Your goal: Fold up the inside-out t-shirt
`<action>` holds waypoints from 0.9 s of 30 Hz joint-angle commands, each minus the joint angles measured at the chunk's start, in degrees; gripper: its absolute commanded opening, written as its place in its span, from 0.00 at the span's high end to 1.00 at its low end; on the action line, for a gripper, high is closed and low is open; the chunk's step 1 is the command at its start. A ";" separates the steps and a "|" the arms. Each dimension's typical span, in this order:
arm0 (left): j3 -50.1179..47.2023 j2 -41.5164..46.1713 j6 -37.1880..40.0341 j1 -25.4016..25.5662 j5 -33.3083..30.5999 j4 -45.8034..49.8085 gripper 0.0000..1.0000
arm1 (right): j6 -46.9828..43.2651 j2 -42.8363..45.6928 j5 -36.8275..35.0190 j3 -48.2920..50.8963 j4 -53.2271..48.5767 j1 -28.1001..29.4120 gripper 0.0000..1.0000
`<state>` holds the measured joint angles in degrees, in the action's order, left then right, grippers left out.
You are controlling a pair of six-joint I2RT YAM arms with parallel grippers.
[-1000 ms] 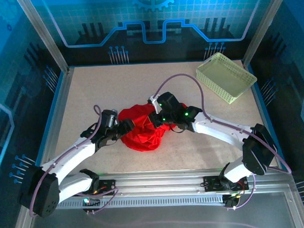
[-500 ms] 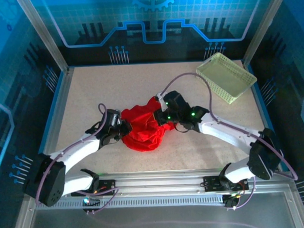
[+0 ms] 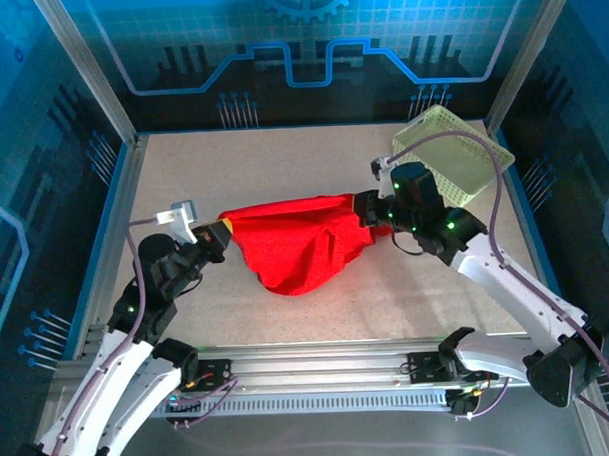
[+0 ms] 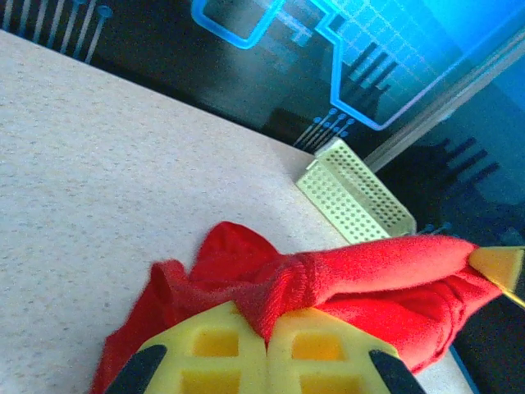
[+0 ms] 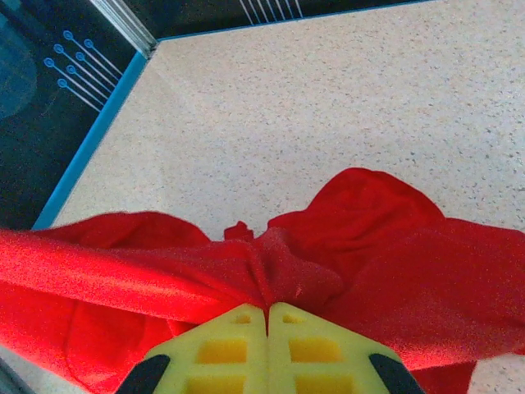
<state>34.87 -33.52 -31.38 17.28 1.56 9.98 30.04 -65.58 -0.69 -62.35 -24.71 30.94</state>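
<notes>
The inside-out t-shirt (image 3: 295, 250) is hanging stretched between the two arms over the middle of the speckled beige surface (image 3: 282, 159). Its upper edge is being pulled into a taut, nearly level band running from left to right, while the rest of the bright red cloth is sagging toward the near side in a loose, rounded pouch; whether the lowest folds are touching the surface cannot be told. The left end effector (image 3: 217, 241) is gripping the left end of that band, clamped tight on a gathered bunch of fabric. In the left wrist view its two yellow pads (image 4: 213, 355) are meeting with a ridge of red cloth squeezed out between them, and the shirt is running away from them in a thick rolled fold toward the far right. The right end effector (image 3: 367, 212) is gripping the opposite, right end in the same way. In the right wrist view its own pads (image 5: 217, 353) are pressing together on a puckered knot of cloth, with wrinkles fanning out from the pinch and the red fabric spreading to both sides over the surface. A pale yellow-green plastic lattice basket (image 3: 452, 153) is sitting in the far right corner of the surface, lying at an angle to the edges and apart from the shirt. The right arm's wrist is hovering just on the near left side of the basket.
</notes>
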 commanded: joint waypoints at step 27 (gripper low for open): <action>1.34 -27.77 -1.13 -8.40 14.71 0.45 1.00 | -13.47 -29.32 -22.07 -5.59 -5.65 21.27 0.42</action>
<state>34.79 -62.52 -32.88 9.04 14.92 10.72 16.62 -92.16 -17.56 -65.73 -27.46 51.57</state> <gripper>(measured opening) 0.060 0.582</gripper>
